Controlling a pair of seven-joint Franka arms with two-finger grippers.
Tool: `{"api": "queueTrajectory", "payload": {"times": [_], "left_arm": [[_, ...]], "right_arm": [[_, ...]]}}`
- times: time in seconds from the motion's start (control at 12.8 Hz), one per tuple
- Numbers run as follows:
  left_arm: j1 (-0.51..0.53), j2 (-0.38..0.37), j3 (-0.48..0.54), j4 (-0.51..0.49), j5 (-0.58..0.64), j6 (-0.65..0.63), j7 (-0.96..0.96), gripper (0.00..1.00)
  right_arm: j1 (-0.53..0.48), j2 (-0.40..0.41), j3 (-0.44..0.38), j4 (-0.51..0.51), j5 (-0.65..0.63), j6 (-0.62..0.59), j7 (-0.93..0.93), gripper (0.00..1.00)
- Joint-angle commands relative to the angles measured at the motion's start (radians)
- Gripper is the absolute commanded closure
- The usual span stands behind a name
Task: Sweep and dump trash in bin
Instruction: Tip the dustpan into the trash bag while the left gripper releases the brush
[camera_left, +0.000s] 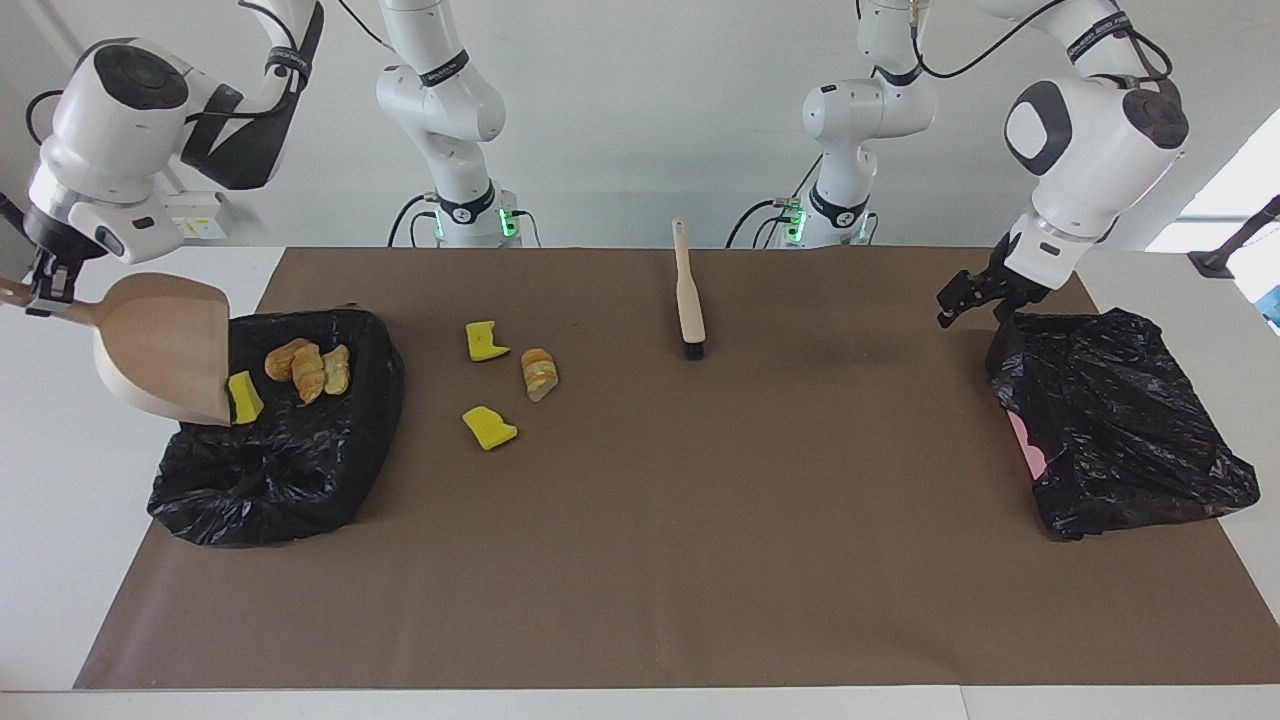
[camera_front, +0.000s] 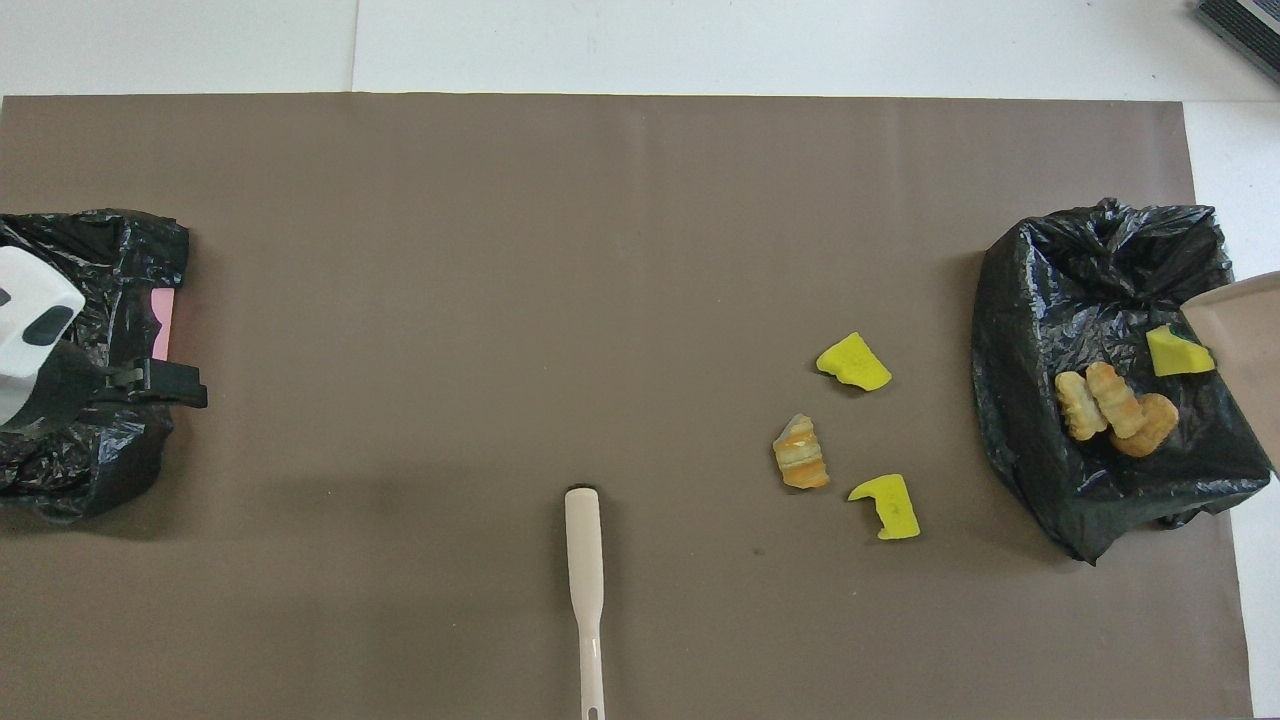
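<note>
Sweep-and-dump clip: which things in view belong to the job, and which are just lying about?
Job:
- dustpan, tipped, held by the right hand
- bin with black liner, holding dumped trash
- three pieces on the mat
- brush, lying untouched

Lying about:
- second black bag, with the open left hand over its edge
- brown mat

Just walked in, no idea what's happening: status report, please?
Right gripper holds tilted tan dustpan over black bin bag. Left gripper open, empty. Four scraps bagged; three on brown mat.
</note>
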Motion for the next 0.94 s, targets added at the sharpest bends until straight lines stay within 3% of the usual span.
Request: {"api": "queueTrajectory", "payload": {"times": [0.0, 0.16, 0.39, 0.86], "left_arm": [[0.004, 0.014, -0.014, 0.136, 0.08, -0.152, 0.009, 0.0], [0.008, 0.014, -0.016, 0.24, 0.077, -0.233, 0.012, 0.0], [-0.004, 0.009, -0.02, 0.323, 0.083, -0.324, 0.004, 0.0], [-0.002, -0.008, -0.022, 0.296, 0.063, -0.263, 0.012, 0.0]], "right_arm": [[0.008, -0.024, 0.022, 0.031, -0.015, -0.027, -0.034, 1.0], [0.016, -0.026, 0.057, 0.052, 0.012, -0.122, -0.027, 1.0], [0.031, -0.029, 0.078, 0.053, 0.207, -0.188, -0.017, 1.0], [0.143, -0.027, 0.084, -0.003, 0.417, -0.196, 0.207, 1.0]]}}
